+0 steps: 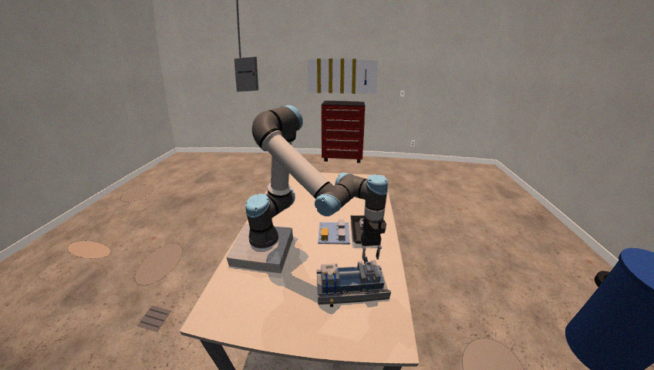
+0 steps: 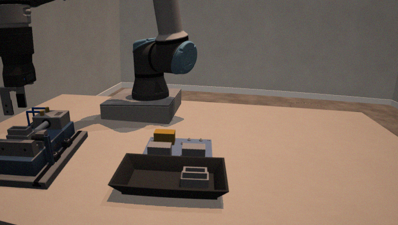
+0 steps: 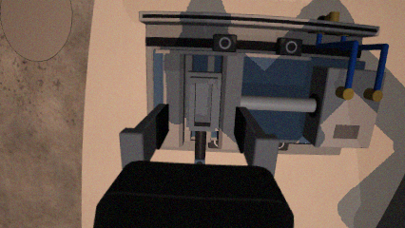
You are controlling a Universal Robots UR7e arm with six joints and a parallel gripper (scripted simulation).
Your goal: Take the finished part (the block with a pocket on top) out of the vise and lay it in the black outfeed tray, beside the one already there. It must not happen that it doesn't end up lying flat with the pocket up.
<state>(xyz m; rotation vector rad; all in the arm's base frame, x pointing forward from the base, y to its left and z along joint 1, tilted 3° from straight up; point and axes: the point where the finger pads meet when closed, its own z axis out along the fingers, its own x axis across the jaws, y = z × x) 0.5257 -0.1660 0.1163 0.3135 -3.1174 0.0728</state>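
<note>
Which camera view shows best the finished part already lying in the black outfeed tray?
The exterior view: the finished part sits unobstructed inside the black outfeed tray, pocket visible. In the top view the gripper and wrist largely hide that tray. The wrist view shows only the vise.

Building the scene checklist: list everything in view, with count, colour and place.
Table: one, tan, mid-room.
Vise: one, blue and grey, table front.
Pocketed block: one, grey, in the vise.
Tray: one, black, behind the vise.
Block in tray: one, grey, pocketed.
Fixture plate: one, pale blue, beside the tray.
Plain blocks: two, grey, on the plate.
Yellow block: one, on the plate.
Drawer cabinet: one, red, back wall.
Wall box: one, grey.
Striped poster: one.
Blue drum: one, right edge.
Arm: one, on a grey plinth.
Gripper: one, open, above the vise.
</note>
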